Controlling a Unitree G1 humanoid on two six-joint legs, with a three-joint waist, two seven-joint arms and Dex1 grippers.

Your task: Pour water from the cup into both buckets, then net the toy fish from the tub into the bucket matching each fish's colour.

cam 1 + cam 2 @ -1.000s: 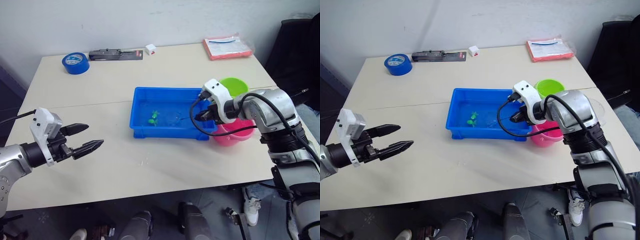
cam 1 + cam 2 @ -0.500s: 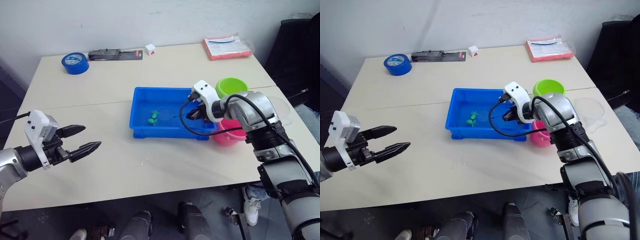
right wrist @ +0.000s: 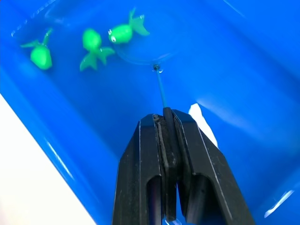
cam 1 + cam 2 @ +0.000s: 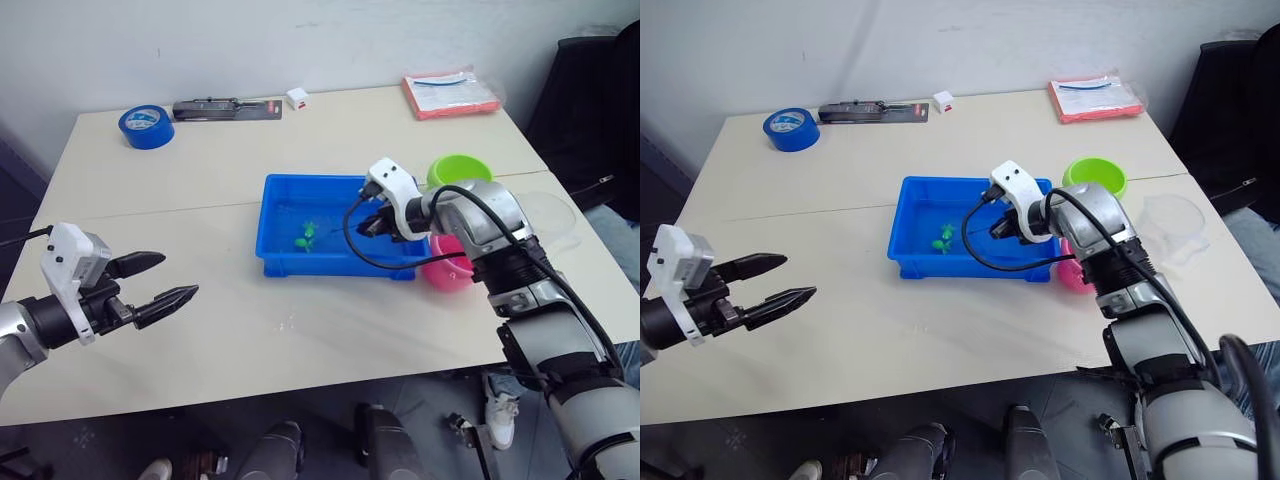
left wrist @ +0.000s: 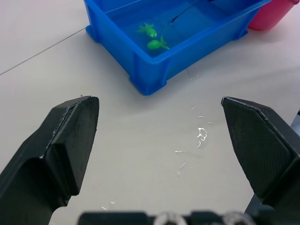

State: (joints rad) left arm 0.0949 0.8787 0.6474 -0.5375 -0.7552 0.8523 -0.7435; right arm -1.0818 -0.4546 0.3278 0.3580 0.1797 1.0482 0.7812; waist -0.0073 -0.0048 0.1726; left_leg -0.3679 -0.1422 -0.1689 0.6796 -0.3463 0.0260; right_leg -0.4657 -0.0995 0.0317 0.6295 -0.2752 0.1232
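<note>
The net (image 3: pixel 149 44) is in the tub (image 4: pixel 283 249), its hoop lying in the water straight ahead of the right gripper (image 3: pixel 165 117), whose two black fingers are clamped together on the thin handle. Three green toy fish (image 3: pixel 95 48) float just beyond the jaw tips; one lies at the hoop's edge, its tail over the rim, and the other two sit beside the hoop, apart from it. In the head views the right gripper (image 4: pixel 377 222) hangs over the tub's end nearest the buckets. The pink bucket (image 4: pixel 452 270) stands touching or just beside that end of the tub, behind the right forearm, and the green bucket (image 4: pixel 459 170) stands just beyond it. The cup (image 4: pixel 1172 224) rests on the table near both buckets, farther out from the tub. The left gripper (image 4: pixel 160 281) hovers over bare table (image 4: pixel 300 340) well apart from the tub, jaws spread wide and holding nothing; small water droplets (image 5: pixel 201 135) lie on the surface between its fingertips. At the table's far edge lie a blue tape roll (image 4: pixel 146 126), a dark flat tool (image 4: pixel 226 108), a small white box (image 4: pixel 297 97) and a pink packet (image 4: pixel 450 93).
</note>
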